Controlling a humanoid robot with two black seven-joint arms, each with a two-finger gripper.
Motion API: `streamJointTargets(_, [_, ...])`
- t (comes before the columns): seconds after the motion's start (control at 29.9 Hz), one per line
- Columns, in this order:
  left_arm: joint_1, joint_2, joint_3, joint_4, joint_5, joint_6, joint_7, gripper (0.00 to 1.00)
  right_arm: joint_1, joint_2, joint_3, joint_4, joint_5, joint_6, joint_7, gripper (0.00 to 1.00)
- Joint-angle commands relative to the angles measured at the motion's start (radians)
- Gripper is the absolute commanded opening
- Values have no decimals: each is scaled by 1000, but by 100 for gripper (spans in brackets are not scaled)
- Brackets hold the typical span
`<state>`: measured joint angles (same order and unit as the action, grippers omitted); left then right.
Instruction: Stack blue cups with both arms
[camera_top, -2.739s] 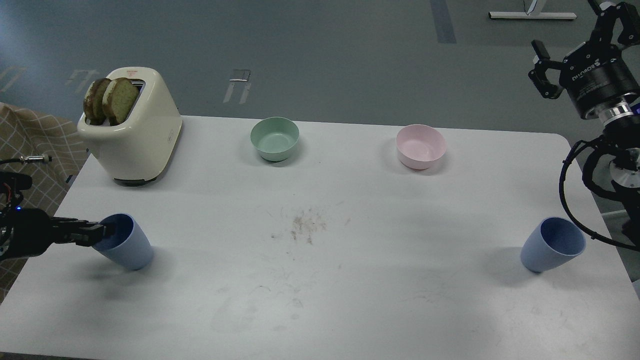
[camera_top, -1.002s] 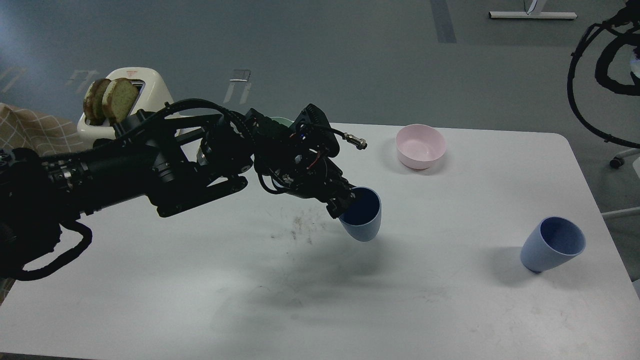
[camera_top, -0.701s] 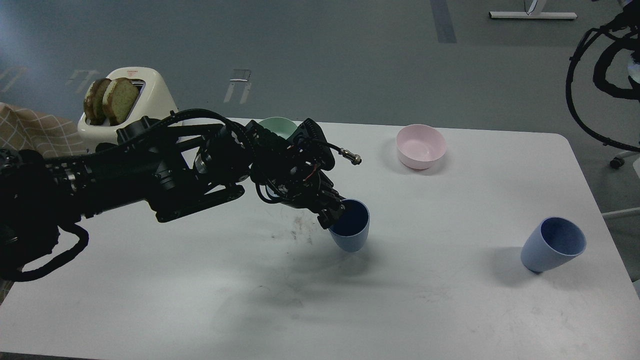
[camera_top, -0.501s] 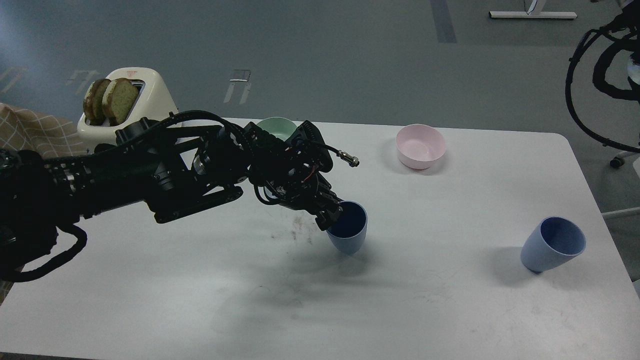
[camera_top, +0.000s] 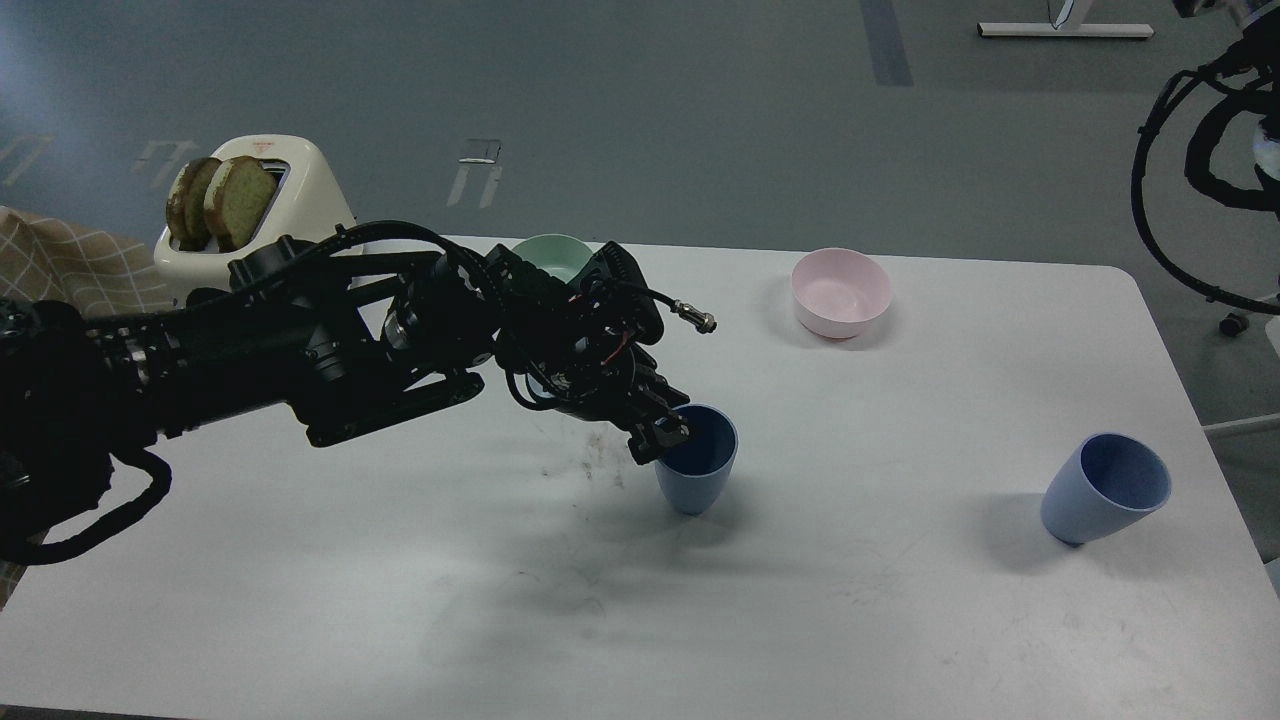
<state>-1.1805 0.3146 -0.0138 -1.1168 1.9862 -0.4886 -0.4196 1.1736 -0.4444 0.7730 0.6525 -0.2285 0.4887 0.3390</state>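
Observation:
One pale blue cup (camera_top: 697, 472) stands upright near the middle of the white table (camera_top: 900, 620). My left arm reaches in from the left, and my left gripper (camera_top: 668, 434) pinches the cup's near-left rim, one finger inside and one outside. The other blue cup (camera_top: 1105, 490) stands alone near the table's right edge, leaning a little to the right. Of my right arm only black cables and a link (camera_top: 1205, 150) show at the top right corner. Its gripper is out of view.
A cream toaster (camera_top: 300, 205) with two bread slices stands at the back left. A mint green bowl (camera_top: 550, 253) is partly hidden behind my left arm. A pink bowl (camera_top: 842, 292) sits at the back right. Dark smudges (camera_top: 595, 462) mark the table middle.
My left gripper carried the blue cup from the table's left edge to the middle, then lowered it and drew it slightly left until upright. My right gripper rose out of view.

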Motion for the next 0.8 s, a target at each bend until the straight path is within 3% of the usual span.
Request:
streamJointTargets(0.0, [-8, 20, -3, -6, -9, 0, -2, 89, -2, -2, 0, -1, 0, 0, 0, 100])
streamJointTargets(0.17, [-102, 86, -9, -47, -122, 0, -4, 95, -9, -5, 0, -1, 0, 0, 0, 100])
streamJointTargets(0.4, [-220, 198, -81, -72, -427, 0, 10, 96, -31, -45, 0, 10, 1, 0, 0, 100])
streamJointTargets(0.5, [-218, 237, -178, -60, -598, 0, 21, 96, -52, -86, -1, 42, 0, 0, 0, 100])
streamJointTargets(0.63, [-180, 285, -285, -31, -815, 0, 93, 96, -123, -183, -1, 130, -3, 0, -3, 100])
streamJointTargets(0.77, [-110, 300, -331, 18, -998, 0, 97, 97, -189, -253, -1, 186, -3, 0, -3, 100])
